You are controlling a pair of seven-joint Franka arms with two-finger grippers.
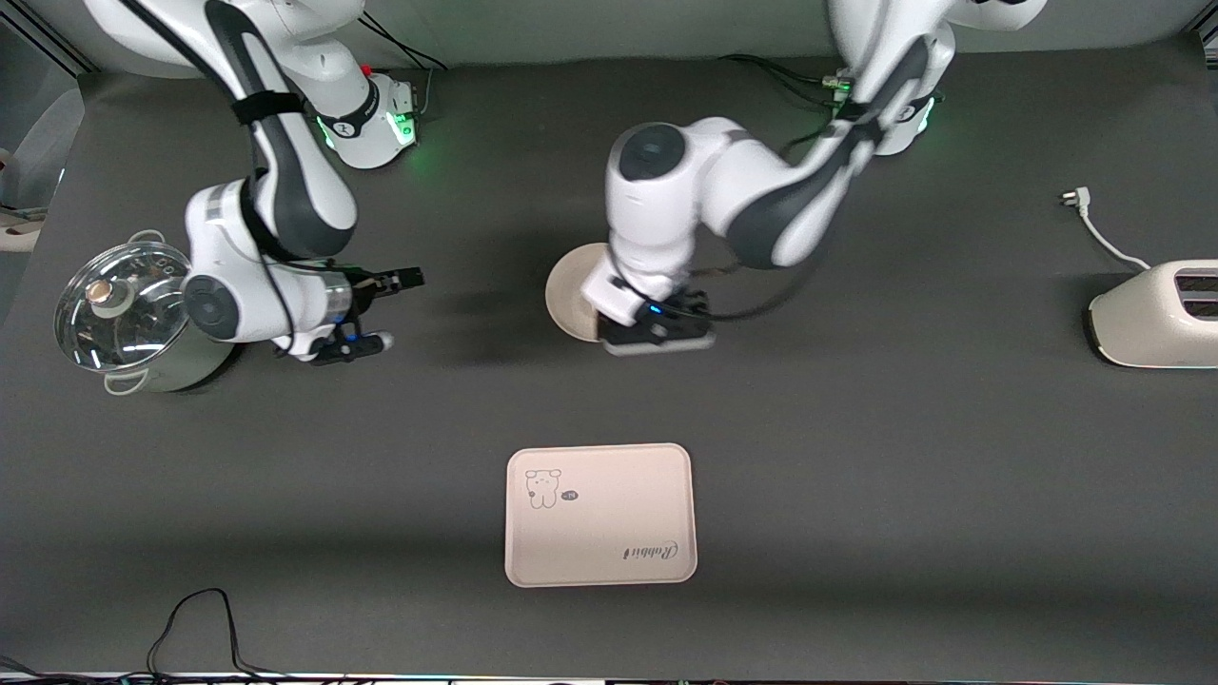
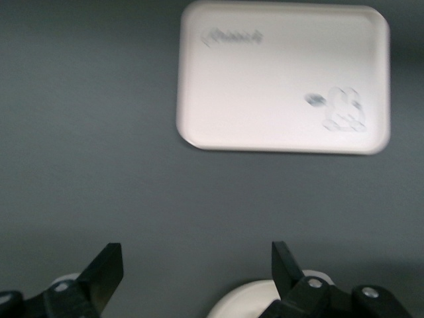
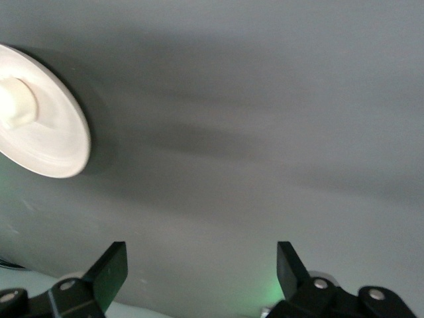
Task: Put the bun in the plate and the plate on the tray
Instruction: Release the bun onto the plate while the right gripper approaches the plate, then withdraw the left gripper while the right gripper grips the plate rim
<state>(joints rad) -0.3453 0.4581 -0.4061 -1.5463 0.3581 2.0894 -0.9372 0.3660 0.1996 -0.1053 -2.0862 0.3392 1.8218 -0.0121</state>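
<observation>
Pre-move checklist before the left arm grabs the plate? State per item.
1. Small off-white bun in the round cream-beige plate: ok, it shows there in the right wrist view.
2. Left end effector open: ok, fingers spread, nothing between them.
3. Left end effector at the plate: not yet, it is still high above the plate's edge, not touching it.
4. Cream-beige rectangular rabbit tray free to take the plate: ok, nothing lies on it; it sits nearer the front camera than the plate.
5. Right end effector out of the way: ok, open, moving beside the glass-lidded steel pot.
</observation>
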